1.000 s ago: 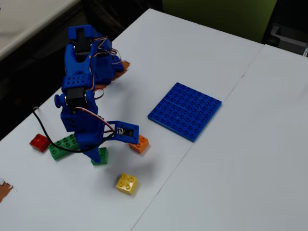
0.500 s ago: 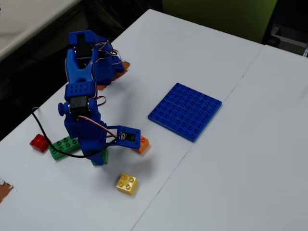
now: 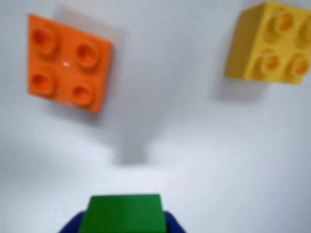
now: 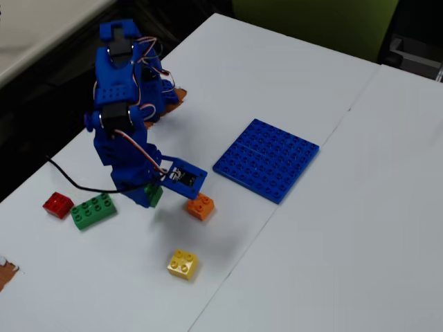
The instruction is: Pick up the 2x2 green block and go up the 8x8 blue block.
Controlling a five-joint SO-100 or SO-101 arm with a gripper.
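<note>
The claw (image 4: 151,196) gripped the green brick (image 4: 153,194) above the desk (image 4: 291,249). The orange brick (image 4: 200,205) sat just beside it. The blue plate (image 4: 266,159) lay farther off.

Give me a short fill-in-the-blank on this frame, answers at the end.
1. The gripper holds the 2x2 green block ____ the table, not resting on it.
2. In the wrist view, the brick at upper left is ____.
3. The 8x8 blue block has ____ bricks on it.
4. The long green brick lies beside a ____ brick.

Answers: above; orange; no; red
</note>
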